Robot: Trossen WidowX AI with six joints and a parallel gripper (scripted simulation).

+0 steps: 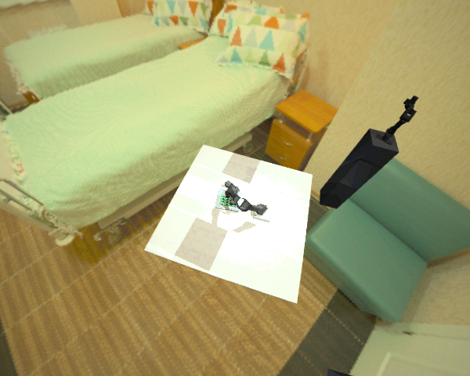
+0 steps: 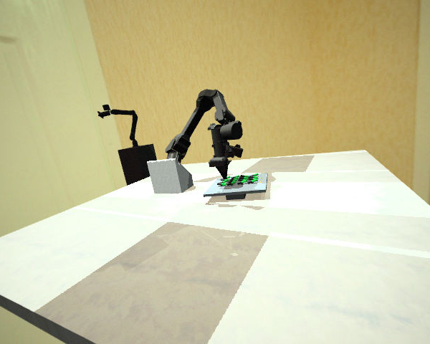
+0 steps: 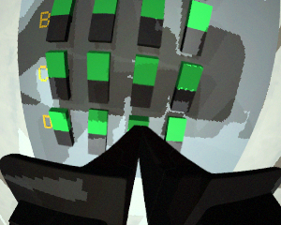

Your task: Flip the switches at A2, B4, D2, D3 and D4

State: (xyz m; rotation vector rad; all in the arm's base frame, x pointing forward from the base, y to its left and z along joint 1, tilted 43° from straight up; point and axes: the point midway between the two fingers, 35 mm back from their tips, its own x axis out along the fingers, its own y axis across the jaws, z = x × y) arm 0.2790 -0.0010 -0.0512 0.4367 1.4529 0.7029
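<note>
The switch panel [image 1: 218, 195] [image 2: 217, 190] [image 3: 211, 152] carries rows of green and black rocker switches. My gripper [image 2: 224, 178] [image 3: 140, 131] is shut and empty, pointing down at the panel's near row. In the wrist view its tips are at switch D3 [image 3: 139, 120], covering its near half; contact cannot be told. Switch D2 [image 3: 97, 123] is left of the tips and switch D4 [image 3: 176, 128] right of them. Switch B4 [image 3: 199, 16] is at the upper right, bright green at its far half. Row A is outside the wrist view. Which ends are raised is hard to tell.
The panel stands on a low dark support on the white table [image 1: 263, 258] [image 2: 337, 281]. The arm's grey base block [image 2: 165, 178] is beside the panel's near edge. Rows B and C lie beyond the tips. Another dark arm on a stand [image 1: 359, 165] [image 2: 135, 163] is off the table.
</note>
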